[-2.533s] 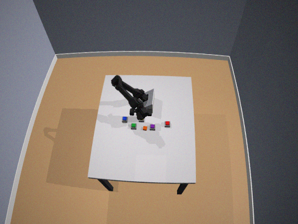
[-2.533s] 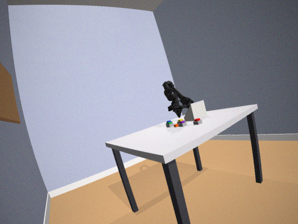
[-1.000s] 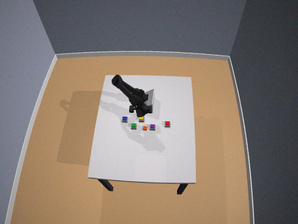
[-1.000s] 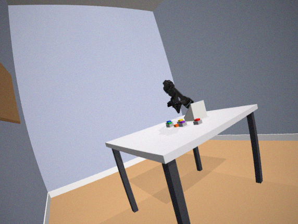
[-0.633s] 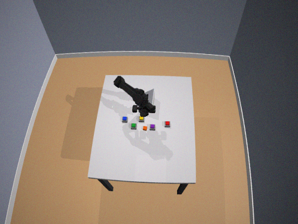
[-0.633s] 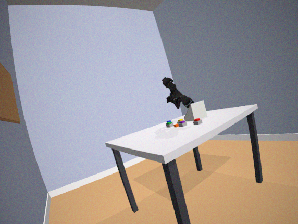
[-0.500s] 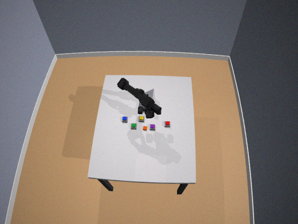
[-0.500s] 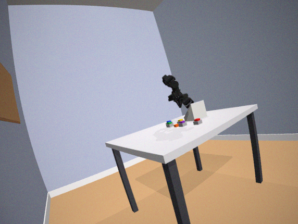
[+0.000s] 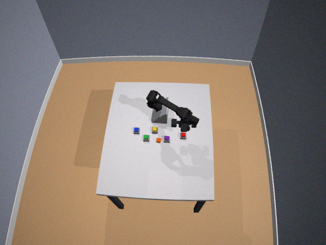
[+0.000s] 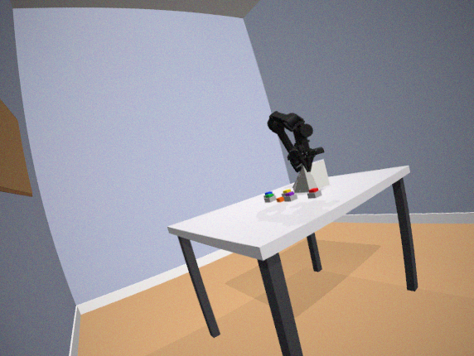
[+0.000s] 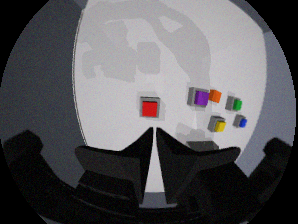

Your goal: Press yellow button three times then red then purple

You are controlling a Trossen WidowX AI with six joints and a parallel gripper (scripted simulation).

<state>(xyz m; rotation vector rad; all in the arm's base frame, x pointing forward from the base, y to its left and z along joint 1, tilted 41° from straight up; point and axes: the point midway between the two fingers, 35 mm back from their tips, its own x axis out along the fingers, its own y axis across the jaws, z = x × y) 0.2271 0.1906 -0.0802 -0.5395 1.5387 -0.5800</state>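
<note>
no readable writing | claw (image 11: 154, 137) pressed together, pinching nothing, raised | red button (image 11: 149, 107) just ahead of tips, apart, nearest table's right edge | purple button (image 11: 201, 98) beside

My arm (image 9: 171, 106) and pincer (image 11: 154, 137) look like matt black plastic, smooth, with no shine on the fingers. The table (image 9: 137, 171) under me has a flat, matt white top, paint-smooth, on dark matt legs (image 10: 278, 298) whose material I cannot tell. The red button (image 11: 149, 107) and yellow button (image 9: 154, 129) have plain, evenly coloured plastic-looking caps on dull grey bases, and the floor (image 9: 71, 199) is an even, matt tan.
</note>
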